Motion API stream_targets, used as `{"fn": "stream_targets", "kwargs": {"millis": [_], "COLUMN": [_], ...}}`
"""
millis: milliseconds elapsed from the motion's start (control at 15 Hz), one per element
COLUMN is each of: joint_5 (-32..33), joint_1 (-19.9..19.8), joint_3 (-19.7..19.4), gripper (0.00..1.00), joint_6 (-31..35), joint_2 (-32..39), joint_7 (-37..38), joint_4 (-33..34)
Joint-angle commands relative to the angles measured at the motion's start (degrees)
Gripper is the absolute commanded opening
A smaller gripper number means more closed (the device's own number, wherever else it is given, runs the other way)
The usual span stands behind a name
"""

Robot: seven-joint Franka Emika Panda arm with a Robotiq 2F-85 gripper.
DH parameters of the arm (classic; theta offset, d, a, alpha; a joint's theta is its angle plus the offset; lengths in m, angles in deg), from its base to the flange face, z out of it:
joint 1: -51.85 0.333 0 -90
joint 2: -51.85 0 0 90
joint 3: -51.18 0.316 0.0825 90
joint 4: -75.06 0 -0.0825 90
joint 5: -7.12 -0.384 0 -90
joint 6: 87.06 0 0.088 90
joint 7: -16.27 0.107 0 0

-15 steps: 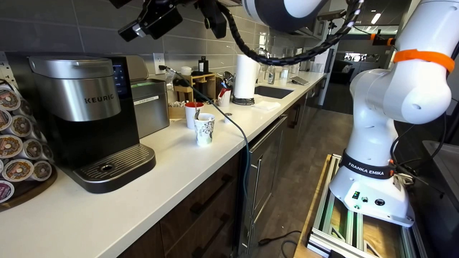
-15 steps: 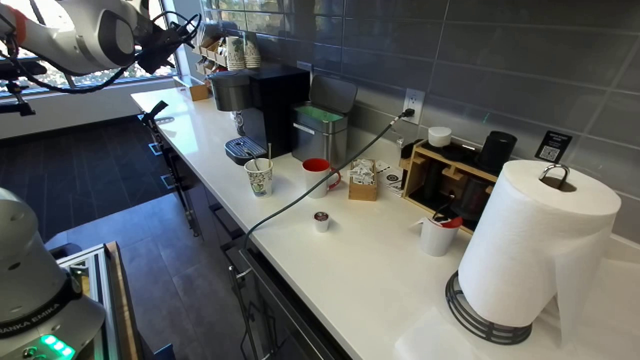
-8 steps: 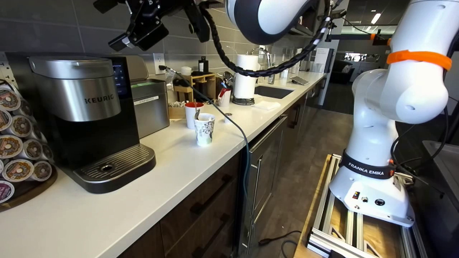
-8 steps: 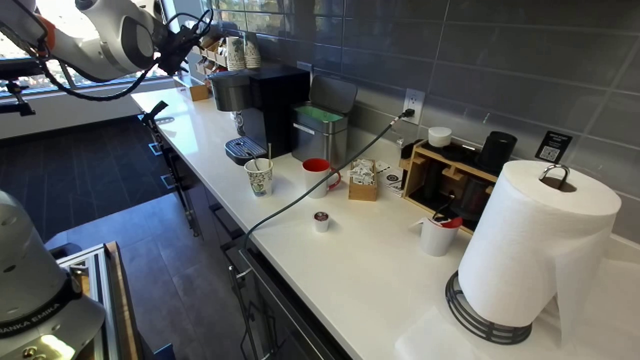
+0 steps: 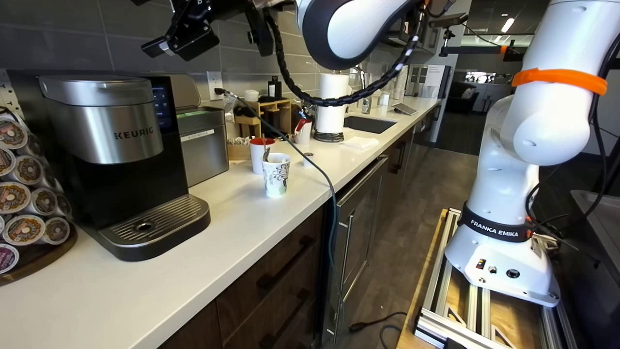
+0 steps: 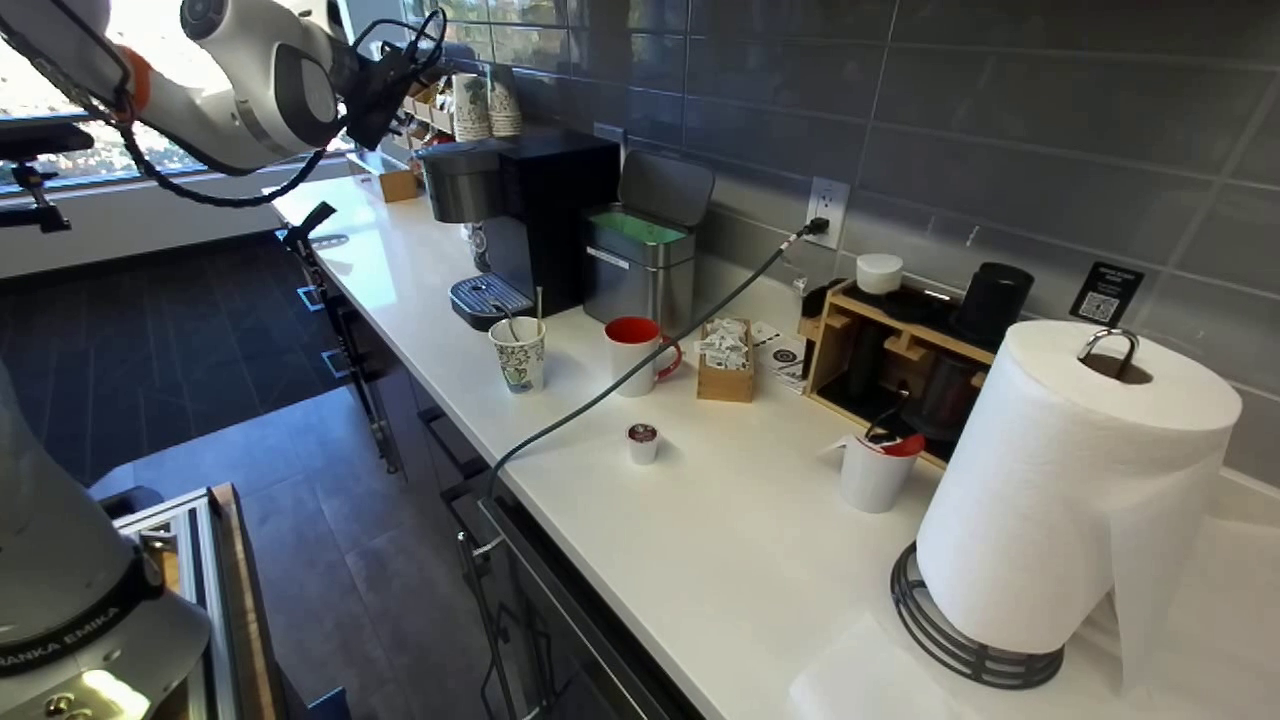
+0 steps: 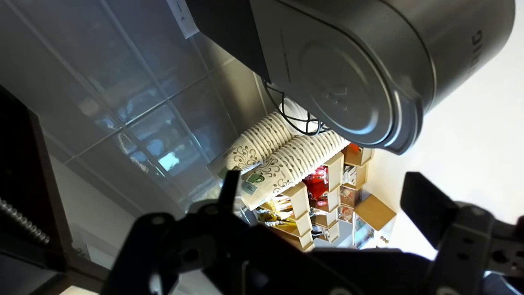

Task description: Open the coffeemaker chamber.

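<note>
The coffeemaker (image 5: 128,133) stands on the counter with its silver front and black sides; it also shows in an exterior view (image 6: 560,215) and in the wrist view (image 7: 442,45). Its chamber (image 5: 97,89), the rounded top head, has its lid down; the lid and its protruding front handle show from above in the wrist view (image 7: 339,88). My gripper (image 7: 323,180) is open and empty, with its fingers wide apart. In an exterior view the gripper (image 5: 147,24) hangs above the coffeemaker and apart from it. It is partly cut off by the top edge there.
A metal bin (image 6: 640,265) with its lid up stands beside the coffeemaker. Stacked paper cups (image 7: 278,164) and a rack of small boxes (image 7: 301,205) are on its far side. Coffee pods (image 5: 29,194) stand close by. A patterned cup (image 5: 276,175) and a cable (image 6: 640,365) are nearby.
My gripper has moved closer to the wall and the coffeemaker's top. It dipped, then rose slightly. The coffeemaker and its lid have not moved.
</note>
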Motion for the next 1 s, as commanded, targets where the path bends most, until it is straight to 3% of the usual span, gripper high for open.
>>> {"fn": "stream_targets", "kwargs": {"millis": [0, 67, 200, 467, 933], "joint_5": [-4.1, -5.2, -3.8, -5.6, -11.4], "joint_1": [-5.4, -6.6, -4.5, -4.6, -17.5], "joint_3": [6.4, 8.0, 6.0, 7.1, 19.0], "gripper": [1.00, 1.00, 1.00, 1.00, 1.00], "joint_6": [2.5, 2.1, 1.1, 1.1, 6.1], "joint_2": [-2.9, -3.6, -1.3, -1.6, -4.7], "joint_7": [-1.8, -1.7, 0.0, 0.8, -6.3], "joint_4": [-4.0, -4.8, -2.1, -2.5, -7.1]}}
